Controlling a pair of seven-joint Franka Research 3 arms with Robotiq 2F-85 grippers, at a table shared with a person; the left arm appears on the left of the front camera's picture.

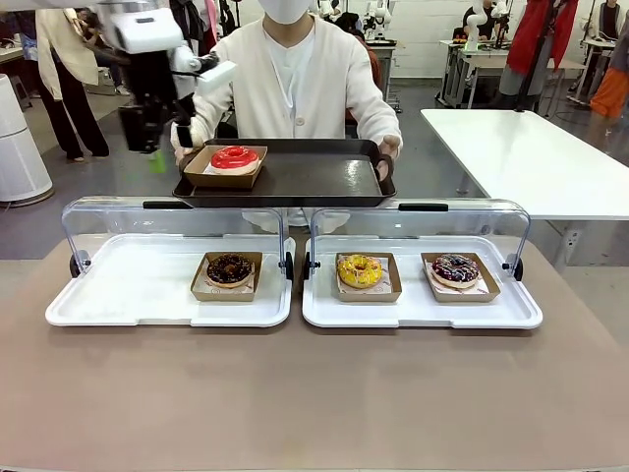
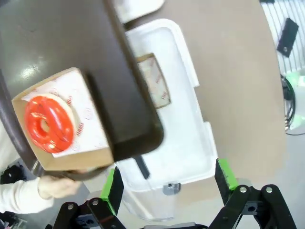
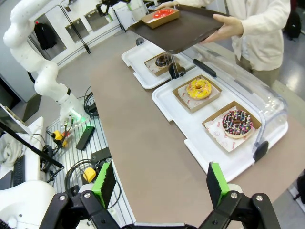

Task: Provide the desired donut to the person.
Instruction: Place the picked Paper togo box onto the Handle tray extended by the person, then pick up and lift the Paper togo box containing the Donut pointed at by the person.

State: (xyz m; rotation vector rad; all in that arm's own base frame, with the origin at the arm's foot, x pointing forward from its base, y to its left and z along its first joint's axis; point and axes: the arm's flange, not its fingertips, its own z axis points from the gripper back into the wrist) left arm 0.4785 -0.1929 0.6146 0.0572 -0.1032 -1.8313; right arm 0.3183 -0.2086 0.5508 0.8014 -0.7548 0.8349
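Observation:
The person [image 1: 290, 88] stands at the far side and holds a dark tray [image 1: 314, 177] in both hands above the table's far edge. On the tray's left end rests a red-glazed donut [image 1: 234, 157] in a brown cardboard box. My left gripper [image 1: 160, 147] hangs open and empty just left of that box, apart from it. From the left wrist, the red donut [image 2: 48, 123] and the tray [image 2: 71, 38] lie ahead of the open left gripper [image 2: 169, 183]. My right gripper [image 3: 162, 183] stands open and empty, high over the table's near right side.
Two white trays [image 1: 128, 295] [image 1: 413, 310] with raised clear lids sit on the brown table. The left one holds a chocolate donut [image 1: 230, 269]. The right one holds a yellow donut [image 1: 360, 270] and a sprinkled donut [image 1: 455, 269]. A white table [image 1: 531, 157] stands at the right.

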